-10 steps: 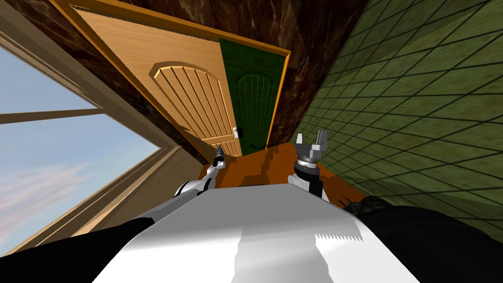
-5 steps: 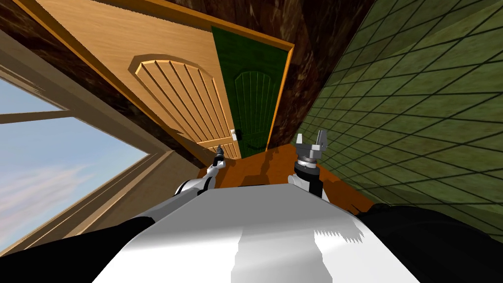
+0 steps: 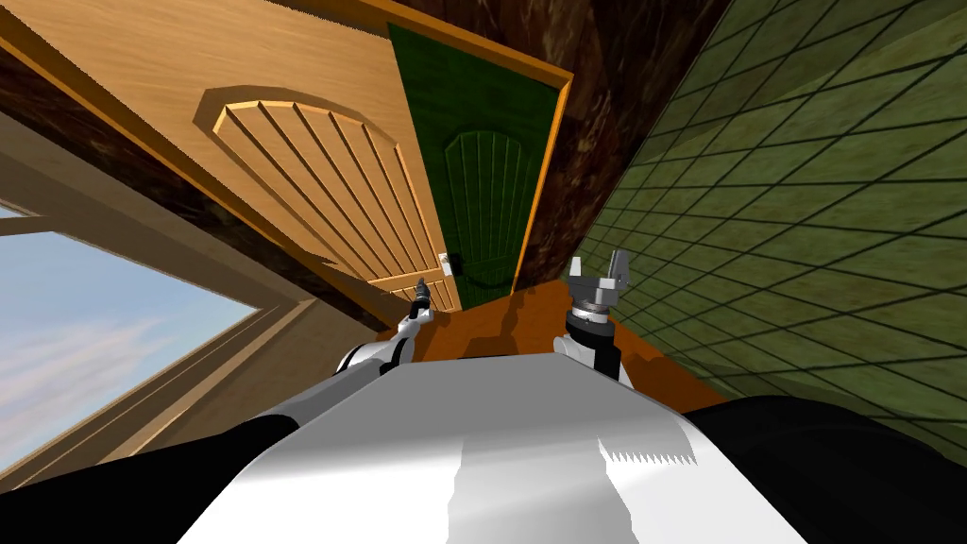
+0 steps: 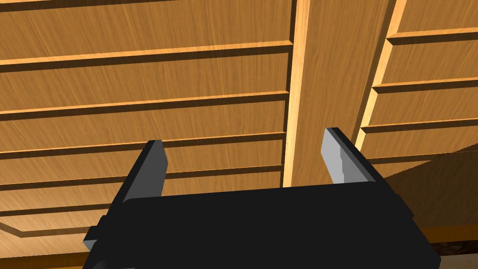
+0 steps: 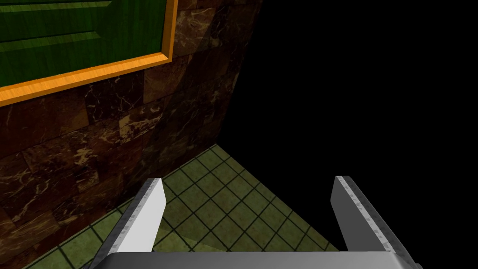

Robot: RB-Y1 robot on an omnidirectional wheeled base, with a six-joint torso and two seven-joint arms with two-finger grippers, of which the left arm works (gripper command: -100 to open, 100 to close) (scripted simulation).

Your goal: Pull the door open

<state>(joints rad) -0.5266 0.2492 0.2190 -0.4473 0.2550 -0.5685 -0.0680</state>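
— Brown marbled wall (image 3: 614, 85) frames the doorway. Where's the wooden door (image 3: 283, 142)?
— Upper left, shut, a green panel (image 3: 482, 189) showing beside it. The left gripper (image 3: 422, 298) faces its slats just below the handle (image 3: 448, 264), fingers apart, likely to pull; the right gripper (image 3: 597, 269) idles centre-right, fingers spread too.

**Inspector:** Where does the door (image 3: 312, 179) stand?

**Surveyor:** At 11 o'clock, with the leaf shut in its frame (image 3: 546, 170). The handle (image 3: 449, 263) is on the leaf's free edge, toward 12. A second panelled door (image 3: 482, 189) stands beside the leaf at 12.

**Inspector:** And the flanks?

**Surveyor:** Window (image 3: 113, 321) at 9, tiled wall (image 3: 803, 189) at 3, stone wall (image 3: 604, 85) between frame and tiles at 1.

**Inspector:** End effectors?

**Surveyor:** The left end effector (image 3: 422, 297) is just before the leaf's panelled face, below the handle. The right end effector (image 3: 597, 270) is at 1, apart from the door, above the floor (image 3: 510, 316).
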